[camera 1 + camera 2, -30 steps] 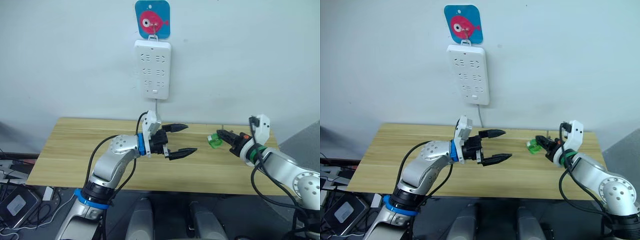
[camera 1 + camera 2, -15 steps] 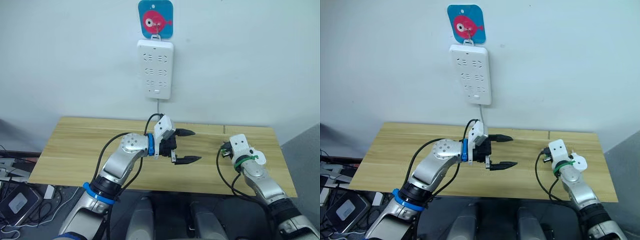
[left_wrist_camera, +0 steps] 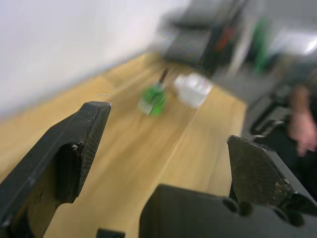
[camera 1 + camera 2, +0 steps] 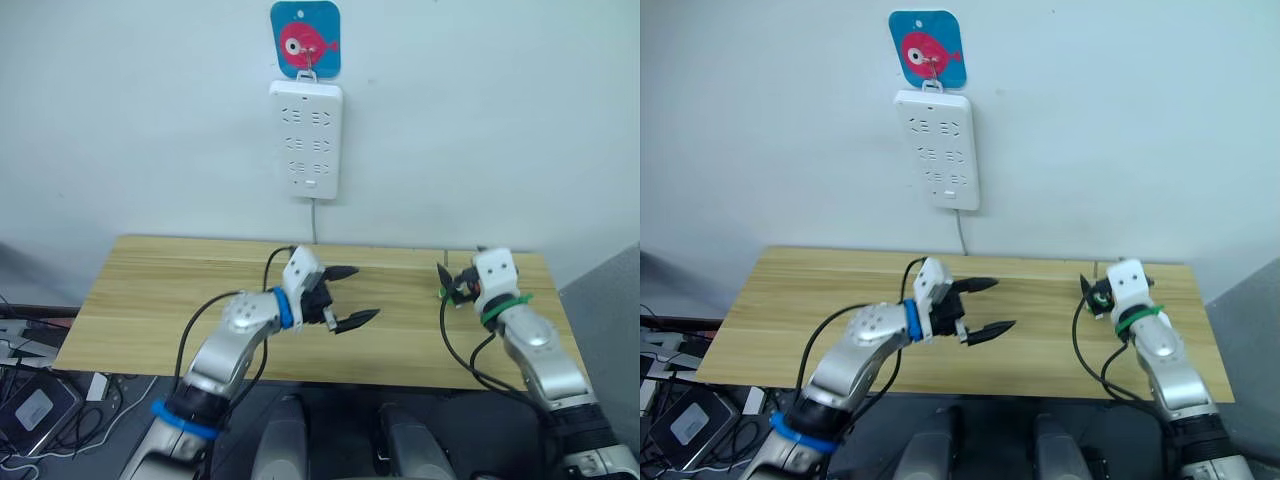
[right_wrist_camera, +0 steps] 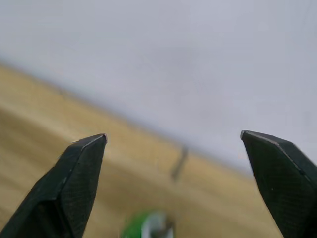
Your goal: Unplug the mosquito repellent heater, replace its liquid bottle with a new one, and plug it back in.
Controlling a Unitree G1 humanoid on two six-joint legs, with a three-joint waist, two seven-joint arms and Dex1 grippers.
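The liquid bottle (image 3: pixel 152 99) is small and green with a thin wick, and it rests on the wooden table (image 4: pixel 150 290) near the right end. My right gripper (image 5: pixel 173 136) is open just above the bottle (image 5: pixel 148 225), fingers wide apart with nothing between them. In the head view that right gripper (image 4: pixel 446 285) hangs low at the table's back right. My left gripper (image 4: pixel 348 295) hovers open and empty over the table's middle, pointing toward the bottle. The mosquito repellent heater is on the table too. It is the blurred white shape (image 3: pixel 193 89) beside the bottle.
A long white power strip (image 4: pixel 306 140) hangs on the wall under a blue fish plaque (image 4: pixel 305 38), its sockets bare and its cord running down behind the table. Cables and boxes (image 4: pixel 30 400) lie on the floor at left. A person's hand (image 3: pixel 302 126) shows blurred beyond the table.
My right gripper carried the green bottle down to the table and has opened, so the bottle is free of its fingers. The left gripper stayed open near the middle.
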